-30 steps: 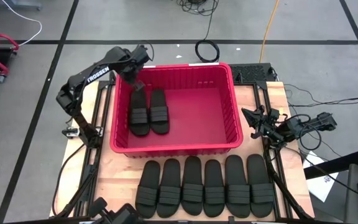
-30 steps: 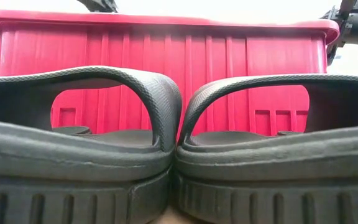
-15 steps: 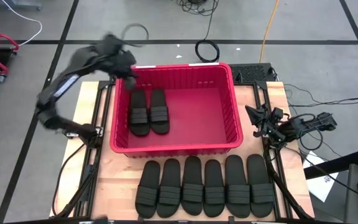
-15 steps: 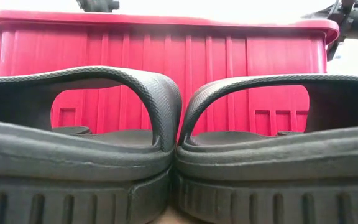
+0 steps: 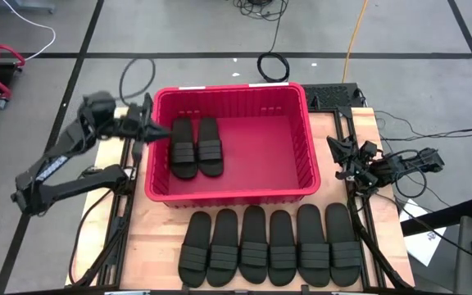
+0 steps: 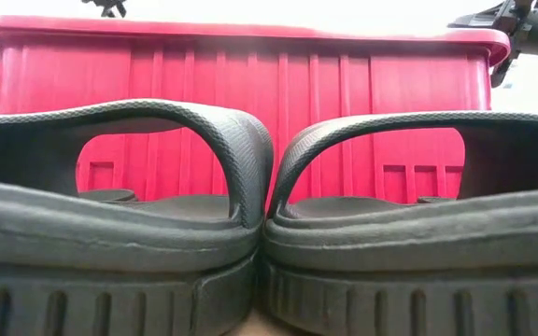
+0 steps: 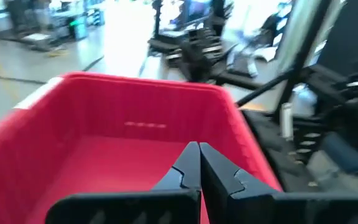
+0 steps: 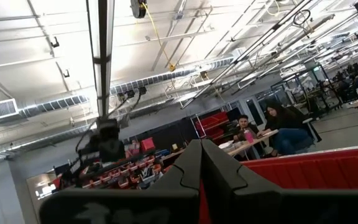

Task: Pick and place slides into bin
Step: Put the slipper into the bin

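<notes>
Swinging away from the far left corner of the bin (image 5: 230, 190), the left arm is now reaching in from the bin's left side, higher and further out than a second ago, while the right arm is staying almost where it was.

Nearest the front edge of the worktop (image 5: 156, 233), six slides (image 5: 269, 246) are lying in a tight row, side by side and touching, just in front of the bin's near wall. In the low view two of them (image 6: 120, 224) are filling the picture, straps arching up, with the red wall (image 6: 250, 121) standing behind them.

Beyond the row, the bin is sitting in the middle of the worktop. Two more slides (image 5: 197, 146) are lying flat inside it, side by side, in its left half close to the left wall; the right half of the floor is showing bare red.

At the bin's left rim the left gripper (image 5: 156, 131) is hanging, aimed across the bin toward the pair inside. Its fingers (image 7: 219, 171) are pressed together, clenched on nothing, as the left wrist view is showing over the red interior (image 7: 104, 155).

Off the bin's right wall, the right gripper (image 5: 337, 160) is waiting beside the worktop's right edge, apart from the rim. Its fingers (image 8: 182, 171) are likewise clenched together and empty, with people (image 8: 272, 127) sitting far off in the room.
</notes>
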Available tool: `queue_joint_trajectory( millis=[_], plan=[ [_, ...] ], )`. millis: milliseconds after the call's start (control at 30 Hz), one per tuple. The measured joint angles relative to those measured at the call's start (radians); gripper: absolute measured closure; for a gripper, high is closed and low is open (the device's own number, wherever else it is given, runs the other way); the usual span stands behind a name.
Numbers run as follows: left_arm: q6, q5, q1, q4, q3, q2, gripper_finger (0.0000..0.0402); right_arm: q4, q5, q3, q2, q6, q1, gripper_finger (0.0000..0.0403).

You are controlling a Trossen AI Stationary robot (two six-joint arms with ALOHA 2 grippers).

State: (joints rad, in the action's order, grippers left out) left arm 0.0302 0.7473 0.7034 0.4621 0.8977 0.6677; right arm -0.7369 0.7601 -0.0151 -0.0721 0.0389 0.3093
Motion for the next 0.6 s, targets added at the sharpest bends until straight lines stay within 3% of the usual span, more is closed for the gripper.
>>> queue_joint_trajectory(
  millis=[133, 233, 533, 600],
  plan=[
    [-0.102, 0.025, -0.071, -0.225, -0.193, -0.100, 0.0402, 0.000, 0.001, 0.000, 0.000, 0.001, 0.000, 0.0403],
    [-0.129, -0.034, -0.115, -0.348, -0.297, -0.155, 0.0402, 0.000, 0.002, 0.000, 0.000, 0.027, 0.000, 0.0403],
    [-0.191, -0.018, -0.135, -0.400, -0.488, -0.274, 0.0402, -0.106, 0.057, 0.000, 0.000, 0.089, 0.000, 0.0403],
    [-0.230, -0.079, -0.149, -0.488, -0.497, -0.312, 0.0402, -0.130, 0.062, 0.000, 0.000, 0.117, 0.000, 0.0403]
  ],
)
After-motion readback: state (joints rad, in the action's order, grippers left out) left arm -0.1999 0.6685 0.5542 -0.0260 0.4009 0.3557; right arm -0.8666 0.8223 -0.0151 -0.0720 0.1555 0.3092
